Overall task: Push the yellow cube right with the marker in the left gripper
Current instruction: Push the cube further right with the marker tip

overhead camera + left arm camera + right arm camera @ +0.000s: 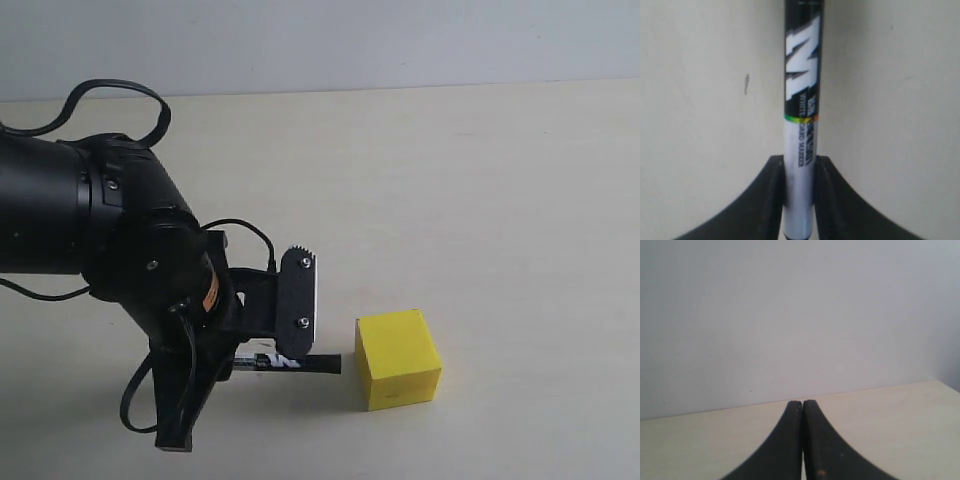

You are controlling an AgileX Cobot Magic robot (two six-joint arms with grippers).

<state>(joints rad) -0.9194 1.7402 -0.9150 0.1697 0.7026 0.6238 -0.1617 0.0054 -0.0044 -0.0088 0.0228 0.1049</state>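
A plain pale grey wall (400,40) runs behind everything, bare and evenly lit. Below it a cream, matte table (520,200) fills most of the exterior view, meeting the wall in a straight line along the back.

The bulky black left arm (60,210) comes in from the left of the table, with black cables (110,95) looping over its top and trailing beneath it. It bends down toward the near part of the surface.

The yellow cube (398,358) sits flat on the table in the near middle, right of the arm. It is bright, sharp-edged and casts a soft shadow at its base.

The left gripper (285,350) is low over the table just left of the cube. 1 flat screwed finger plate faces the exterior camera, and the fingers are clamped on the marker (295,363). From the left wrist, the 2 fingers press against either side of the white barrel.

The right gripper (802,405) shows only from its own wrist. Its 2 dark fingers are pressed together with nothing between them, above the table and facing the wall.

The marker lies roughly level, close above the surface. Its black end points right at the cube's left face, just short of it with a sliver of table between.

A small dark smudge (746,84) marks the table beside the marker.
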